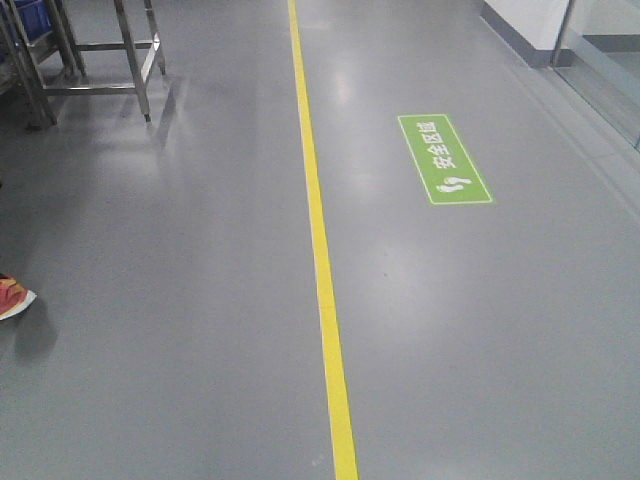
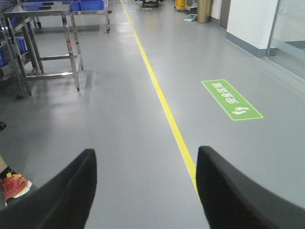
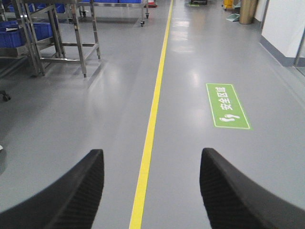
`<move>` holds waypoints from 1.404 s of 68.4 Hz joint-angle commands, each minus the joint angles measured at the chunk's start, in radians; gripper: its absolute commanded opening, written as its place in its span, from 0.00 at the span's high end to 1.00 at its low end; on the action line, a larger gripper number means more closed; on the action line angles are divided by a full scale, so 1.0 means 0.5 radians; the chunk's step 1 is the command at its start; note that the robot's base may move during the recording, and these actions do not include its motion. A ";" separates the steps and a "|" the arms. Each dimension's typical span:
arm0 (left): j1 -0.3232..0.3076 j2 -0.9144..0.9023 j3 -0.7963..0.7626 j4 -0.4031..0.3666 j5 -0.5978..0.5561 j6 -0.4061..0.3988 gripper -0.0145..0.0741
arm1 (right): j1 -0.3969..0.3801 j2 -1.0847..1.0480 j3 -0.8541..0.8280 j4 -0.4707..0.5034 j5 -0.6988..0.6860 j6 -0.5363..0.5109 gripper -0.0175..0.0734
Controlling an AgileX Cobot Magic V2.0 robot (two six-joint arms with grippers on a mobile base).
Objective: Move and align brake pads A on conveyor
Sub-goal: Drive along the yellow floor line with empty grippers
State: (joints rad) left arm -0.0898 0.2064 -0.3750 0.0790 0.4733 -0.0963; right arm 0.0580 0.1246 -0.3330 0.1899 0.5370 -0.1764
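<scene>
The brake pads A and the conveyor are out of view in every frame. My left gripper [image 2: 145, 155] is open, its two black fingers spread wide over bare grey floor, nothing between them. In the right wrist view my right gripper [image 3: 151, 155] is open too, with only the grey floor and the yellow floor line [image 3: 151, 119] showing in the gap. Neither gripper shows in the front view.
A yellow line [image 1: 318, 230] runs along the grey floor, with a green floor sign [image 1: 445, 158] to its right. Steel table frames [image 1: 95, 50] and blue bins [image 3: 28, 31] stand at the far left. A person's red shoe [image 1: 12, 297] is at the left edge. A white wall [image 2: 250, 21] is at the right.
</scene>
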 commanded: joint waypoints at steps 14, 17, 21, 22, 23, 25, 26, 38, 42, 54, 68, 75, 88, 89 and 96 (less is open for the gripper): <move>-0.007 0.019 -0.052 -0.007 -0.143 -0.001 0.35 | -0.012 0.024 -0.051 0.002 -0.139 -0.005 0.34; -0.007 0.019 -0.052 -0.007 -0.143 -0.001 0.35 | -0.012 0.024 -0.051 0.002 -0.139 -0.005 0.34; -0.007 0.019 -0.052 -0.007 -0.143 -0.001 0.35 | -0.012 0.024 -0.051 0.002 -0.139 -0.005 0.34; -0.007 0.019 -0.052 -0.007 -0.143 -0.001 0.35 | -0.012 0.024 -0.051 0.002 -0.139 -0.005 0.34; -0.007 0.019 -0.052 -0.007 -0.143 -0.001 0.35 | -0.012 0.024 -0.051 0.002 -0.139 -0.005 0.34; -0.007 0.019 -0.052 -0.007 -0.143 -0.001 0.35 | -0.012 0.024 -0.051 0.002 -0.139 -0.005 0.34; -0.007 0.019 -0.052 -0.007 -0.143 -0.001 0.35 | -0.012 0.024 -0.051 0.002 -0.139 -0.005 0.34; -0.007 0.019 -0.052 -0.007 -0.143 -0.001 0.35 | -0.012 0.024 -0.051 0.002 -0.139 -0.005 0.34; -0.007 0.019 -0.052 -0.007 -0.143 -0.001 0.35 | -0.012 0.024 -0.051 0.002 -0.139 -0.005 0.34; -0.007 0.019 -0.052 -0.007 -0.143 -0.001 0.35 | -0.012 0.024 -0.051 0.002 -0.139 -0.005 0.34; -0.007 0.019 -0.052 -0.007 -0.143 -0.001 0.35 | -0.012 0.024 -0.051 0.002 -0.139 -0.005 0.34; -0.007 0.019 -0.052 -0.007 -0.143 -0.001 0.35 | -0.012 0.024 -0.051 0.002 -0.139 -0.005 0.34; -0.007 0.019 -0.052 -0.007 -0.143 -0.001 0.35 | -0.012 0.024 -0.051 0.002 -0.139 -0.005 0.34; -0.007 0.019 -0.052 -0.007 -0.143 -0.001 0.35 | -0.012 0.024 -0.051 0.002 -0.139 -0.005 0.34; -0.007 0.019 -0.052 -0.007 -0.143 -0.001 0.35 | -0.012 0.024 -0.051 0.002 -0.139 -0.005 0.34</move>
State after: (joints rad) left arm -0.0898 0.2064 -0.3750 0.0790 0.4733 -0.0963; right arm 0.0580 0.1246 -0.3330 0.1899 0.5370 -0.1764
